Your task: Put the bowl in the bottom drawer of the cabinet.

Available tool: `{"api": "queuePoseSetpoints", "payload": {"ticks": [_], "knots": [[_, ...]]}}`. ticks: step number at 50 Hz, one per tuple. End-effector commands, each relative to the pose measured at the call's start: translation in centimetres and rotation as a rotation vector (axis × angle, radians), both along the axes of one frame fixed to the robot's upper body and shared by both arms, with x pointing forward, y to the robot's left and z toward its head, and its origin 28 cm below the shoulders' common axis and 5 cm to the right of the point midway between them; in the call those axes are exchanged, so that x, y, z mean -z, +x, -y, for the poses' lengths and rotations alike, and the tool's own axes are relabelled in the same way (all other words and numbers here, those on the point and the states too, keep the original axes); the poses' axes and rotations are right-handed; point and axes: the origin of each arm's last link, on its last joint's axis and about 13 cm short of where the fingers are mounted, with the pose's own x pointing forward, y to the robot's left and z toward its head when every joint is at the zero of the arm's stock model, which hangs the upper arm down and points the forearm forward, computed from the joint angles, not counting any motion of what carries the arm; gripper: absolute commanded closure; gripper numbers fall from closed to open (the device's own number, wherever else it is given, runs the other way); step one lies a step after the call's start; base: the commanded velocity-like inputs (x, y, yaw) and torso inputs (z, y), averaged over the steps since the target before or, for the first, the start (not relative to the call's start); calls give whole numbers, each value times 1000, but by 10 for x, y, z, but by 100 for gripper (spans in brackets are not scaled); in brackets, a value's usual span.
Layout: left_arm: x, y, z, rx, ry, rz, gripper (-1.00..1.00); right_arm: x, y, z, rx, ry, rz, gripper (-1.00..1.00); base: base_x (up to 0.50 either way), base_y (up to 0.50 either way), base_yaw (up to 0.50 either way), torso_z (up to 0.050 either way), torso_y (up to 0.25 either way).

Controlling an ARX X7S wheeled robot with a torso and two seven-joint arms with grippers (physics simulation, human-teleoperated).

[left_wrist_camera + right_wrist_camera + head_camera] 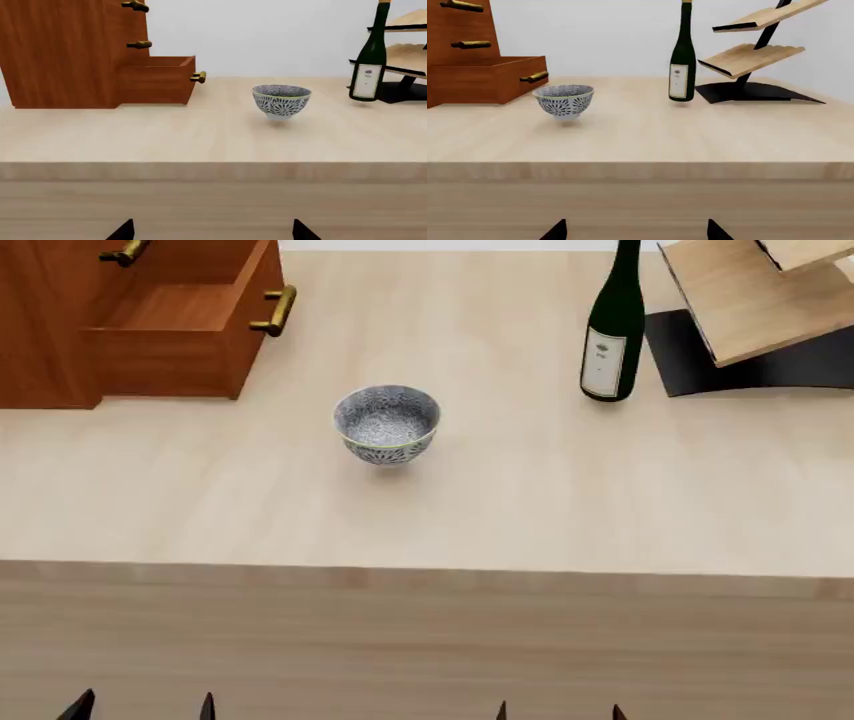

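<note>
Pale wood is carrying everything here: the bowl [386, 424] is standing upright on the table [534, 500], well ahead of both tools and untouched. The left tool [144, 707] and the right tool [561, 711] are waiting below the near table edge, each with its tips spread wide and holding nothing. The bottom drawer [187, 330] of the cabinet [60, 50] is already standing pulled out, beyond the bowl and toward the left tool's side. I am judging that the step in hand is the reach to the bowl: a tool should be rising over the table edge first, then closing on the rim. The path ahead is looking open. The bottle [614, 325] and the rack [747, 310] are standing close together, on the right tool's far side.
</note>
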Motion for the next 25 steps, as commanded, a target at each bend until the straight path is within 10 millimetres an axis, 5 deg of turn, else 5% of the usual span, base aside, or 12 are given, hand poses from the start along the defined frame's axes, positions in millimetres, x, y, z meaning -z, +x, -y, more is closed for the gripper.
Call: {"api": "queuePoseSetpoints", "payload": {"ticks": [1,2,16,25], "knots": [[0,0,0,0,10,0,-100,0,-2,1,-1,-104,14,-100,0,0,0,0,0],[0,0,0,1,0,-2,-100,1,0,-1,2,-1,-3,-100,0,0,0,0,0],[-1,-1,-1,-2,11,-2,-100,2,-1,-1,0,-7,-8,-100,0,0,0,0,0],[-3,-2,-1,1,9,-13,-100,-2,-2,-1,9,-17,-3,-100,0,0,0,48,15]]}}
